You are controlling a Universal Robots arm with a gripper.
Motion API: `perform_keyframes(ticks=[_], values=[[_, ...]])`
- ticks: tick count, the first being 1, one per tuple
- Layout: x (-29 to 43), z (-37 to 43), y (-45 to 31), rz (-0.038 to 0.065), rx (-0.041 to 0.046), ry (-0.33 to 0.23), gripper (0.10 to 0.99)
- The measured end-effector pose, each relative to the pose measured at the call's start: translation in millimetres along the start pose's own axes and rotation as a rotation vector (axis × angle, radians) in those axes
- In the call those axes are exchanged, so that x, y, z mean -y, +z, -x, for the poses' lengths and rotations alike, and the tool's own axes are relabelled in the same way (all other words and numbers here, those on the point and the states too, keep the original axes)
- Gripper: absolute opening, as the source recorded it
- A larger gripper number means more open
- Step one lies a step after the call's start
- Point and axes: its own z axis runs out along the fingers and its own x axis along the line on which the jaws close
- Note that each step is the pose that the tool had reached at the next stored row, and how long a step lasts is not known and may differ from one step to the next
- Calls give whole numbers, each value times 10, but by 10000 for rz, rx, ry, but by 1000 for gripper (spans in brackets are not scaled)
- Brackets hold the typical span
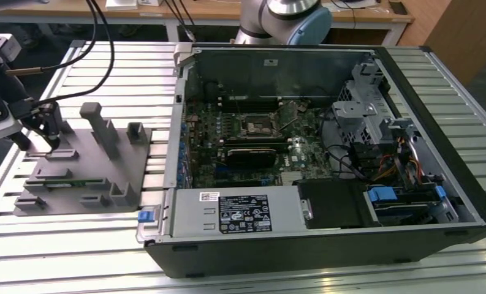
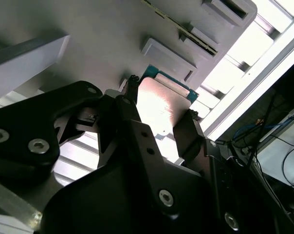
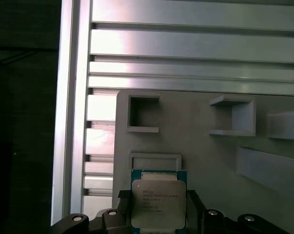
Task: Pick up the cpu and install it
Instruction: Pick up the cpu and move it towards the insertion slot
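The cpu (image 3: 158,197), a small square chip with a silvery top and a green rim, sits between the two black fingers of my gripper (image 3: 159,210). The fingers press its opposite edges just above the grey holder plate (image 3: 200,161). In the second wrist view the shiny cpu (image 2: 162,95) shows between the same fingertips (image 2: 132,85), with the gripper (image 2: 161,103) shut on it. In the exterior view my gripper (image 1: 43,144) hangs over the far corner of the holder plate (image 1: 87,177), at that view's left. The dark metal-framed socket (image 1: 257,127) lies on the motherboard inside the open computer case (image 1: 325,239).
Grey upright blocks (image 1: 103,131) stand on the holder plate close to my gripper. A memory stick (image 1: 67,182) lies in a slot on the plate. The case walls, drive cage (image 1: 365,104) and cables (image 1: 382,165) surround the motherboard. Everything rests on a slatted aluminium table (image 1: 63,245).
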Motion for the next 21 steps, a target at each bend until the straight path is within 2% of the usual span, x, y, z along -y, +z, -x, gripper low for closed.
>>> perform_keyframes(ticks=[21], values=[[-10,2,-133,0,0,0,541]])
